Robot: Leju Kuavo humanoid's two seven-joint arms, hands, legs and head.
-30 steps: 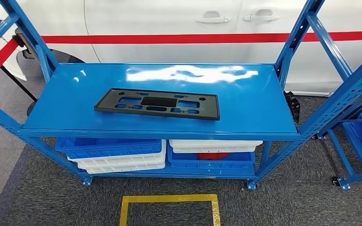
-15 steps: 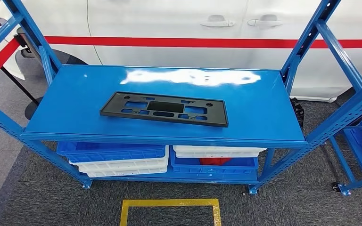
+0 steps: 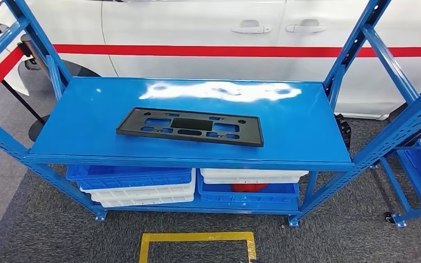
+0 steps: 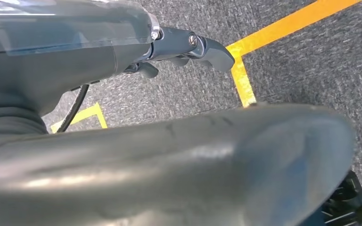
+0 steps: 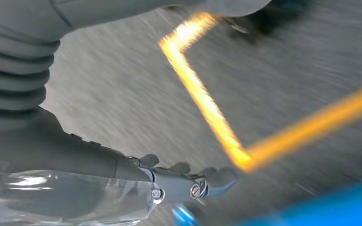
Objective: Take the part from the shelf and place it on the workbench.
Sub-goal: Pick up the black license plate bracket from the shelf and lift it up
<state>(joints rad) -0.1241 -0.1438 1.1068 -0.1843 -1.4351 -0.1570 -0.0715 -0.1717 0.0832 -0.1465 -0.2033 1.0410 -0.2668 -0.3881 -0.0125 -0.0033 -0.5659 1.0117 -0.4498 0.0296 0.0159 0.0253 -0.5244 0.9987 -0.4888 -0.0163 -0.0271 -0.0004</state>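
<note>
We see the part point(image 3: 191, 126): black flat rectangular frame with cutouts; lying flat on the blue shelf point(image 3: 285, 129) top, mid-deck; well apart from both hands.

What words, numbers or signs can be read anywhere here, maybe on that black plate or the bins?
None can be read.
Flat black plastic frame on the blue metal shelf: no lettering visible.
Blue and white plastic bins: no labels visible.
Yellow floor square: a plain marking, no text.

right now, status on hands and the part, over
Left hand and right hand low over the carpet, holding nothing. Black part flat on the blue shelf, untouched. Nothing on the shelf top around it.
</note>
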